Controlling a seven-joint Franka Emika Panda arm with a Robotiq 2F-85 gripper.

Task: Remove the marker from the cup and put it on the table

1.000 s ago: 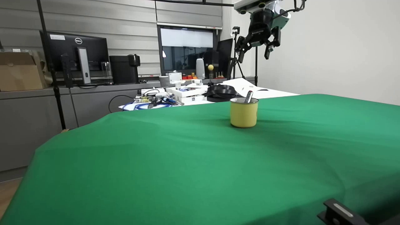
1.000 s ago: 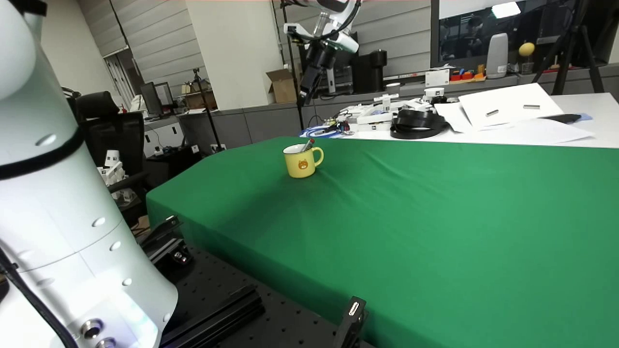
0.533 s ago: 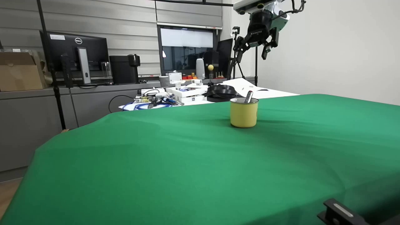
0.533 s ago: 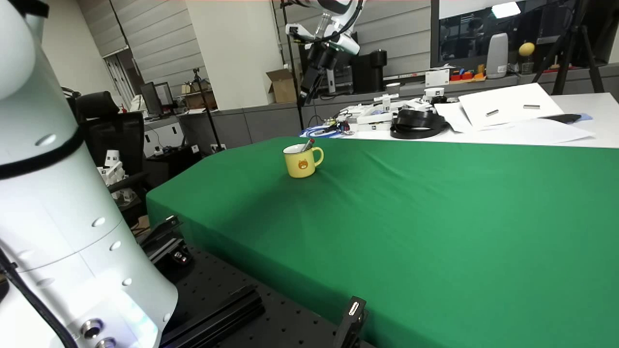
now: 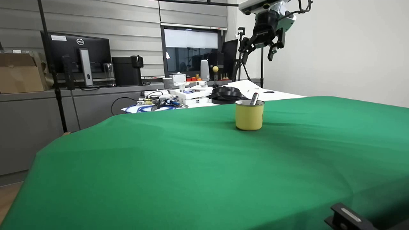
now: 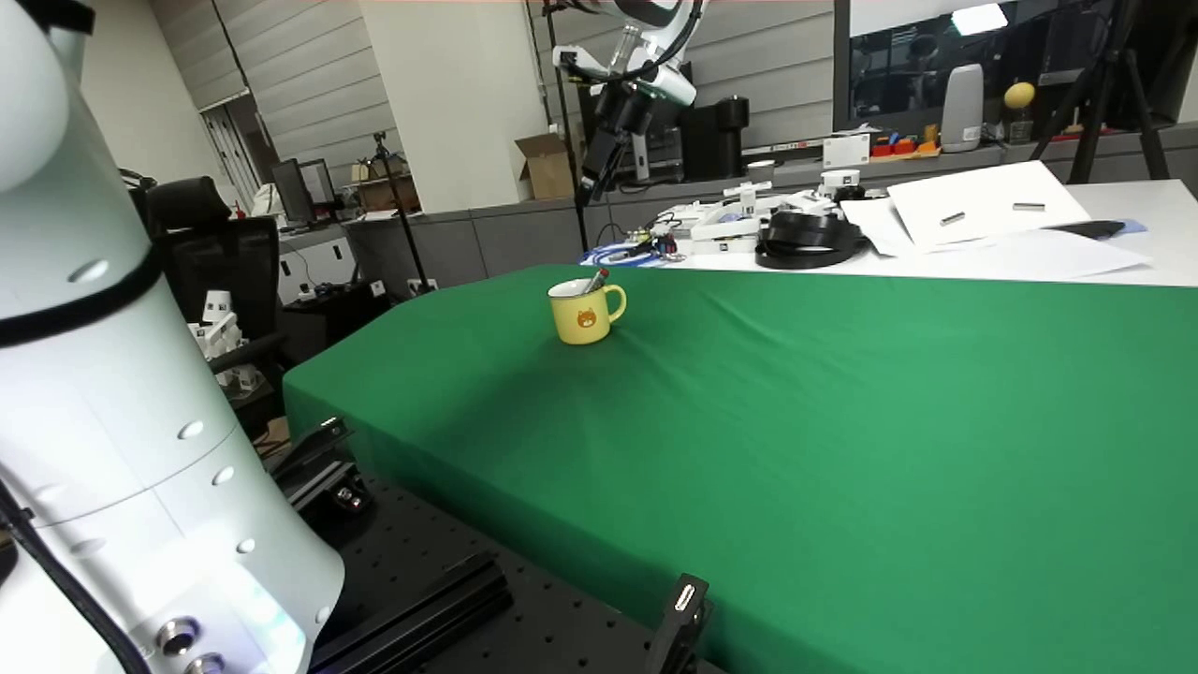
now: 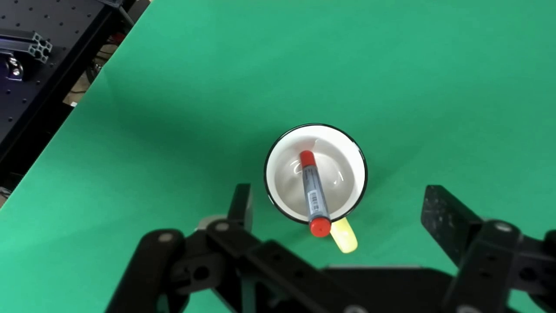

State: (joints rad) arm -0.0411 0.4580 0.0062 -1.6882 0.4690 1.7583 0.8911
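The yellow cup (image 5: 249, 118) stands upright on the green-covered table (image 5: 159, 179); both exterior views show it, and its handle shows in an exterior view (image 6: 615, 304). In the wrist view I look down into the white inside of the cup (image 7: 354, 174). The marker (image 7: 315, 191), grey with red ends, leans in the cup, its upper red end over the rim near the handle. Its top also shows in both exterior views (image 5: 254, 98) (image 6: 597, 279). My gripper (image 7: 339, 198) is open and empty, well above the cup; it shows high up in an exterior view (image 5: 258, 59).
A white desk (image 6: 1146, 211) with papers, a black coil (image 6: 810, 239) and white parts stands behind the table. The robot base (image 6: 168, 468) and black mounting plate (image 6: 562, 608) lie along one table edge. A tripod (image 6: 1114, 103) stands behind.
My gripper has shifted very slightly sideways since one second ago and looks still over the last half second. The cup and marker have not moved.
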